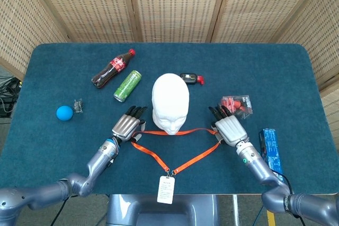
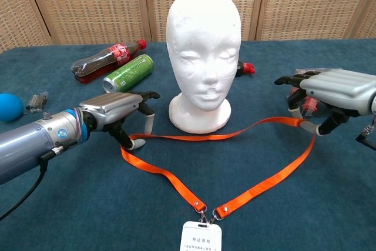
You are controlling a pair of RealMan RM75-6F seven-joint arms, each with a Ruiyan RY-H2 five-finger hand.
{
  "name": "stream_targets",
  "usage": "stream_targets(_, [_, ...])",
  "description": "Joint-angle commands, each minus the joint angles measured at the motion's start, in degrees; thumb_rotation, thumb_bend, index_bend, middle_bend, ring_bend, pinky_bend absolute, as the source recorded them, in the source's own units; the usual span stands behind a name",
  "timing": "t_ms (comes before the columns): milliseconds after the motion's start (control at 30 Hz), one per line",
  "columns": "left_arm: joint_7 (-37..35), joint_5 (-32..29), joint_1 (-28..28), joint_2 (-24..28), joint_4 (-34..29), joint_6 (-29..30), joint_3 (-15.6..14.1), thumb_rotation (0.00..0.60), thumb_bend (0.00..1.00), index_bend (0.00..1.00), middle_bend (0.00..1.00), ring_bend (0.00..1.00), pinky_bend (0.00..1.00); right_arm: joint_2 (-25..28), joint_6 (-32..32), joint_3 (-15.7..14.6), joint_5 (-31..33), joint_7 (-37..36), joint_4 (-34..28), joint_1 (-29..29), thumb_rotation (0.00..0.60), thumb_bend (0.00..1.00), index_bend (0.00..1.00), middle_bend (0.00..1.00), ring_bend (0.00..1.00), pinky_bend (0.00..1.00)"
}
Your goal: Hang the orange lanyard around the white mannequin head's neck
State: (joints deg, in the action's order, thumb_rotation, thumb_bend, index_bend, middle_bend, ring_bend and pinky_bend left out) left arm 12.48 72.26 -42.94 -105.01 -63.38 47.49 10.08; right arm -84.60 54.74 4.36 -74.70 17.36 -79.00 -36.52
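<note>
Both hands sit low at the strap's corners: left hand (image 2: 117,110) and right hand (image 2: 332,89), fingers curled over the orange lanyard (image 2: 176,176) (firm hold? cannot tell). It lies flat, near the mannequin head (image 2: 204,51); lifting and hanging remain.

The orange lanyard (image 2: 176,176) lies looped before the upright white mannequin head (image 2: 203,51).

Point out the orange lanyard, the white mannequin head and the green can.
orange lanyard (image 2: 161,171), chest view, on the strap's left run.
white mannequin head (image 2: 203,45), chest view, on the face, beside the nose.
green can (image 1: 127,85), head view, on the middle of its side.
</note>
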Motion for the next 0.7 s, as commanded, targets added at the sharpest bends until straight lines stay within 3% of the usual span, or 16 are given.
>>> stream_targets(33, [-0.3,0.0,-0.1,-0.2,0.1,0.3,0.0,0.600,0.38,0.59,0.00,0.00,0.00,0.1,-0.1,0.0,-0.1,-0.2,0.3,0.0,0.600,0.68,0.67,0.00,0.00,0.00])
stream_targets(400, [-0.3,0.1,0.0,0.5,-1.1,1.6,-0.4,0.600,0.43,0.65,0.00,0.00,0.00,0.8,0.7,-0.2,-1.1,-0.6,-0.8,0.3,0.600,0.69,0.67,0.00,0.00,0.00])
stream_targets(700, [-0.4,3.5,1.4,4.0,-5.0,5.2,-2.6,0.600,0.43,0.65,0.00,0.00,0.00,3.2,3.2,-1.3,-3.9,0.6,-5.3,1.4,0.600,0.69,0.67,0.00,0.00,0.00])
